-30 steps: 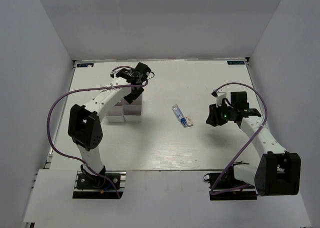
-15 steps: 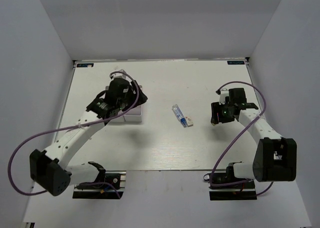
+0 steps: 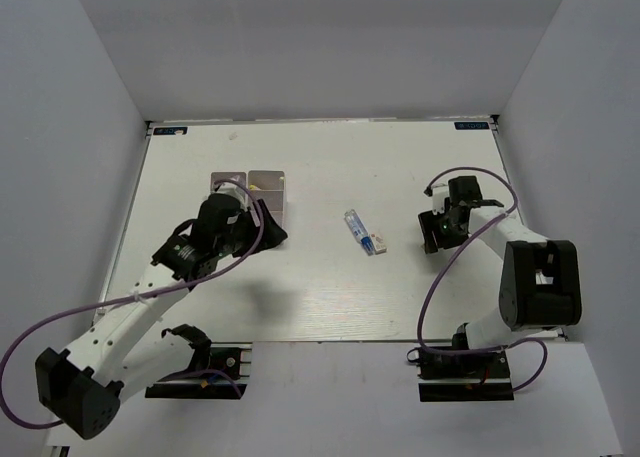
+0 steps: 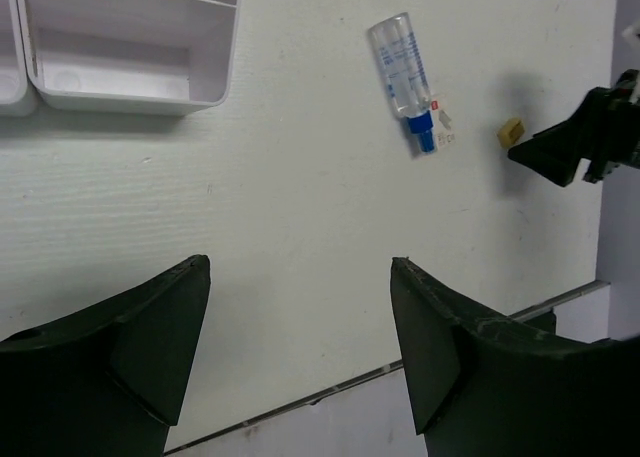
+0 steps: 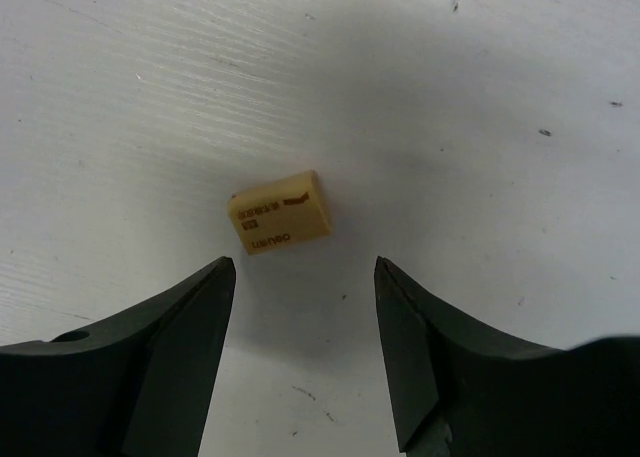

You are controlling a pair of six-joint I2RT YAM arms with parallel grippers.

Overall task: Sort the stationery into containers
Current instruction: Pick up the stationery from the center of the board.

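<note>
**Both grippers released, eraser just ahead of your right gripper [image 5: 303, 267]**

Your right gripper is spread wide and holds nothing. In the right wrist view its two dark fingers [image 5: 150, 377] frame the bottom of the picture. The beige eraser [image 5: 281, 212] lies just beyond their tips, roughly in line with the gap between them. It rests flat on the white table [image 5: 500, 97] at a slant, printed face up, and touches neither finger. From above, the right gripper [image 3: 432, 239] points down at the table and hides the eraser.

Your left gripper [image 4: 300, 272] is also released and empty, its fingers [image 4: 120, 347] wide apart over bare table. Ahead of it and off to the left in its own view sits the white organizer [image 4: 150, 102], with one open compartment showing and nothing visible inside that one. Ahead and slightly to the other side lies the clear tube [image 4: 403, 72], on its side with its blue cap pointing back toward the gripper. A small white piece [image 4: 445, 117] with a red mark lies just beside the cap. Farther out on that side you can see the same beige eraser [image 4: 511, 130], with the tip of the right gripper [image 4: 570, 152] close against it.

In the top view the left gripper [image 3: 265, 232] hangs just on the near side of the organizer [image 3: 268, 174]. The tube [image 3: 358, 227] lies between your two grippers, well apart from both.
</note>
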